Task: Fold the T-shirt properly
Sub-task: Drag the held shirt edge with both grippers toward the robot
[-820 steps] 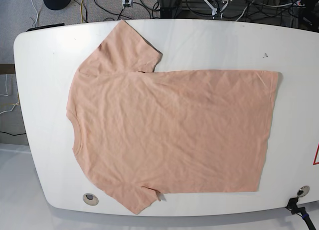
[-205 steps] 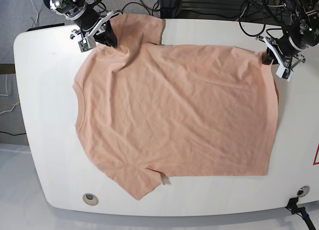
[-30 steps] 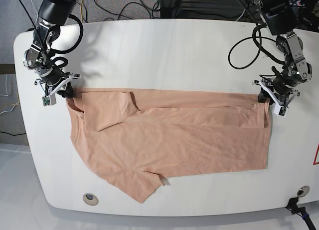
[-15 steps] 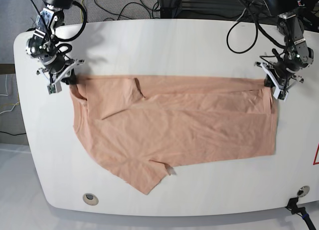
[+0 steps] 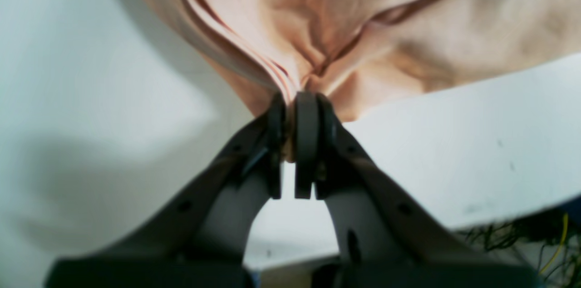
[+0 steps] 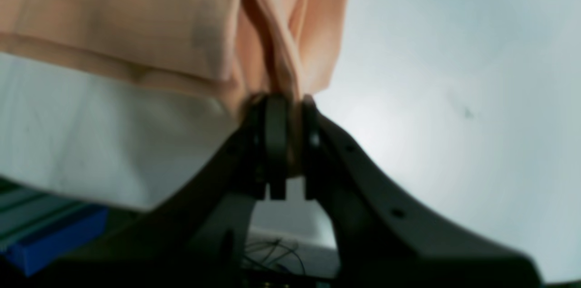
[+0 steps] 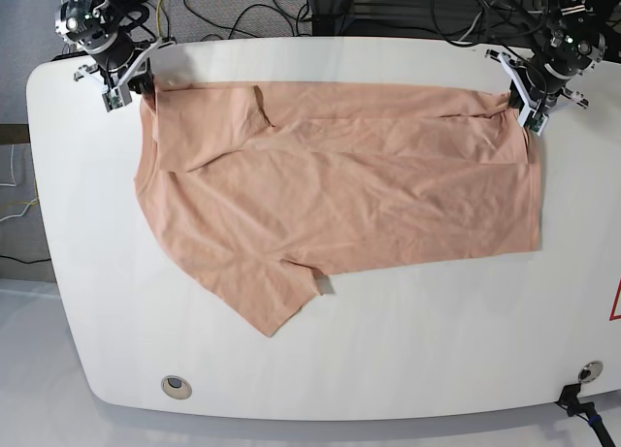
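At the near edge of the white table (image 7: 408, 369) a small round fitting (image 7: 175, 386) sits toward the base view's left corner, and another fitting with a black clip (image 7: 585, 377) sits at the near corner on that view's right. Beyond these lies the T-shirt (image 7: 340, 205), peach-coloured and plain on the side that shows, spread over the middle and far part of the table. One short sleeve (image 7: 277, 297) points toward the near edge, lying flat on the table. Farther back the shirt's upper part is doubled over on itself along a fold that runs across the far side of the table, with the other sleeve (image 7: 218, 127) lying folded inward on top of the body. At the far end on the view's right, the left gripper (image 7: 527, 96) has its jaws pinched tight on the corner of the fold; its wrist view shows several cloth layers gathered into the narrow slit between the pads (image 5: 307, 138). At the far end on the view's left, the right gripper (image 7: 136, 81) likewise has its jaws closed on the shirt's corner, with bunched cloth squeezed between the pads (image 6: 276, 143). Cables (image 7: 291, 11) lie behind the table.
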`<move>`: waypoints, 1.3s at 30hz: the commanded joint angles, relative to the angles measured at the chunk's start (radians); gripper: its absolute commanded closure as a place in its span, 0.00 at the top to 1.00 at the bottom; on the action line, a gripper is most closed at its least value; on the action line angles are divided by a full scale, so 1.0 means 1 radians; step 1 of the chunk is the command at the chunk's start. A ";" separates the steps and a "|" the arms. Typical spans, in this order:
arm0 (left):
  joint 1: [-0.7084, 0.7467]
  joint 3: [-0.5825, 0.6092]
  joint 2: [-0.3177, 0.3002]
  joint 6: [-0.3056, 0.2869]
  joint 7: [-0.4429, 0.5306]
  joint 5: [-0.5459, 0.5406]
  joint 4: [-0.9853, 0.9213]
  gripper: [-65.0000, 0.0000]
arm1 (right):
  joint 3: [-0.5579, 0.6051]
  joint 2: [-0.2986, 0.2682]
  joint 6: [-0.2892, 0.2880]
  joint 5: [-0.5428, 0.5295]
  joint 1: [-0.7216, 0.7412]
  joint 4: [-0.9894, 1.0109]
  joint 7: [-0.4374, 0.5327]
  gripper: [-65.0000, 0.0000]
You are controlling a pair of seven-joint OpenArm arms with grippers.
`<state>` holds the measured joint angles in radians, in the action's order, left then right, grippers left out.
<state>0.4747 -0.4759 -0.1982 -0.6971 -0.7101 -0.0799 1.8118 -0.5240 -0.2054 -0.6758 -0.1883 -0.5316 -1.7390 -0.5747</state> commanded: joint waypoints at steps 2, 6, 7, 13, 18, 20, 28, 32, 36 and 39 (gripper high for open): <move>0.043 -0.030 -0.014 -0.001 0.014 -0.010 0.039 0.00 | -0.003 -0.009 -0.003 0.025 -0.054 -0.036 -0.038 0.00; 0.051 -0.108 -0.016 -0.001 0.014 -0.010 0.042 0.00 | -0.003 -0.007 -0.003 0.025 -0.089 -0.059 -0.038 0.00; 0.051 -0.120 -0.027 -0.001 0.014 -0.010 0.042 0.00 | -0.014 -0.007 -0.002 0.025 -0.089 -0.057 -0.038 0.00; 0.051 -0.126 -0.054 -0.001 0.014 -0.010 0.042 0.00 | -0.072 0.004 -0.003 0.025 -0.066 -0.054 -0.038 0.00; 0.026 -0.123 -0.053 -0.001 0.014 -0.010 0.042 0.00 | -0.068 0.005 -0.003 0.025 -0.066 -0.055 -0.038 0.00; 0.023 -0.123 -0.053 -0.001 0.014 -0.010 0.042 0.00 | -0.066 0.005 -0.003 0.025 -0.066 -0.055 -0.038 0.00; 0.022 -0.111 -0.056 -0.001 0.014 -0.002 0.042 0.44 | -0.064 0.027 -0.005 0.025 -0.066 -0.074 -0.038 0.29; 0.028 -0.113 -0.056 -0.001 0.014 -0.002 0.042 0.55 | -0.045 0.027 -0.005 0.023 -0.066 -0.098 -0.038 0.61; 0.023 -0.114 -0.088 -0.001 0.014 -0.008 0.044 0.56 | -0.045 0.028 -0.005 0.023 -0.066 -0.167 -0.044 0.73; 0.000 -0.116 -0.094 -0.001 0.014 -0.010 0.064 0.56 | -0.048 0.027 -0.005 0.023 -0.035 -0.209 -0.118 0.73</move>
<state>0.4923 -0.5854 -0.2802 -0.7013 -0.7109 -0.0799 1.8393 -0.5617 -0.1661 -0.6807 -0.1581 -0.5842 -1.9152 -0.6827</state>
